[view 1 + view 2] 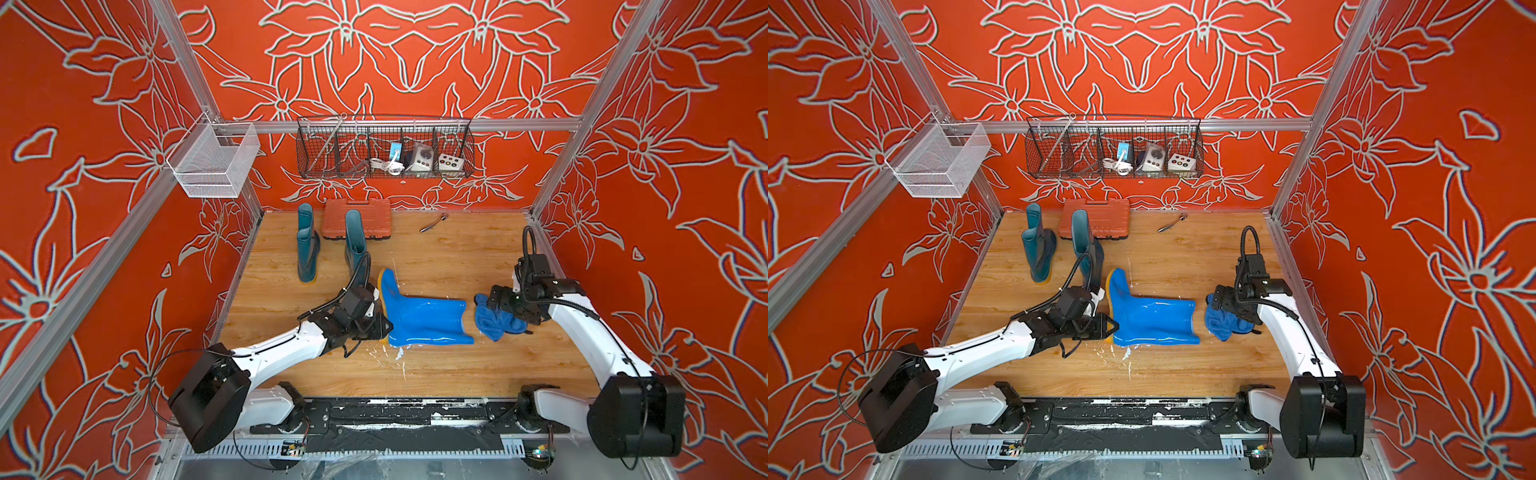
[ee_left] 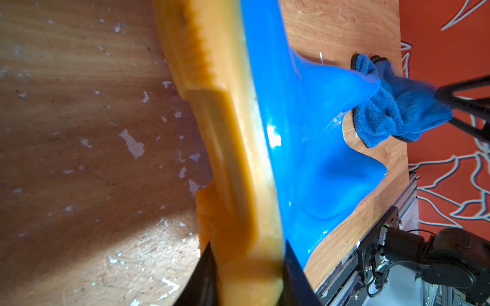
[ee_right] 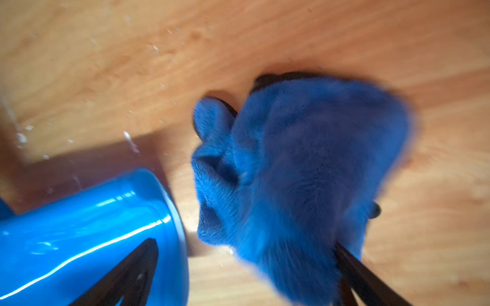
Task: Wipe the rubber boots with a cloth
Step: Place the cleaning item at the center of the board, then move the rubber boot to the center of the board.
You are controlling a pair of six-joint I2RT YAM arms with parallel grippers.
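Note:
A bright blue rubber boot [image 1: 424, 320] [image 1: 1150, 320] lies on its side mid-floor, its shaft opening toward the right. My left gripper [image 1: 384, 326] [image 2: 249, 254] is shut on its yellow-orange sole [image 2: 225, 132] at the heel end. The blue fuzzy cloth [image 1: 492, 326] [image 3: 305, 159] [image 2: 392, 114] sits bunched and blurred just past the boot's opening. My right gripper [image 1: 498, 309] [image 3: 244, 242] hovers over it, open, with one finger beside the cloth and the other over the boot's rim. Two dark teal boots [image 1: 307, 249] [image 1: 356, 245] stand upright at the back left.
An orange ribbed case [image 1: 357, 216] leans at the back wall behind the teal boots. A small metal tool [image 1: 434, 222] lies at the back. A black wire basket [image 1: 384, 149] and a white mesh basket [image 1: 212, 160] hang on the frame. White flecks [image 1: 399, 353] dot the wooden floor.

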